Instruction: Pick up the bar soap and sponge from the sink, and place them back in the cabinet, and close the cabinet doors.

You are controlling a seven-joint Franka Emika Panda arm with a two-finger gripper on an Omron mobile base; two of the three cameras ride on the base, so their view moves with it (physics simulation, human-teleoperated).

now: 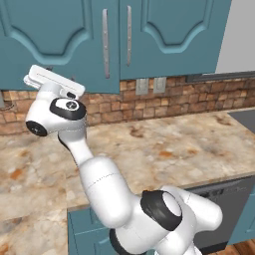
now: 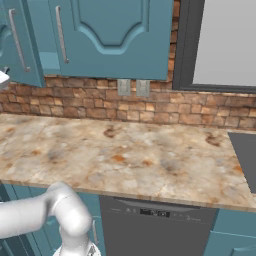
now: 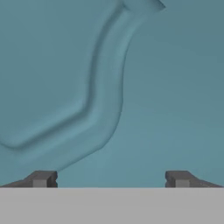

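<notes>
My gripper (image 3: 111,179) stands with its jaws spread wide and nothing between them, its two dark fingertips (image 3: 41,179) set far apart at the bottom of the hand view. Right in front of them is a teal-blue door face with a raised arched panel, so close that the curved moulding runs across most of that view.

From the left base view, my white arm rises from the lower right and bends up to the left, with my hand lifted against the lower edge of the left one of the tall teal-blue cabinet doors (image 1: 60,45). The left door stands ajar beside the closed right one there, their long vertical silver bar handles (image 1: 105,43) next to each other at the middle seam.

Below the cabinet runs a red-brown brick wall (image 1: 149,104) with two grey sockets (image 1: 142,85), and under it the mottled beige and orange stone table (image 1: 164,149). A dark grey dishwasher front (image 2: 150,225) sits beneath the table edge.
</notes>
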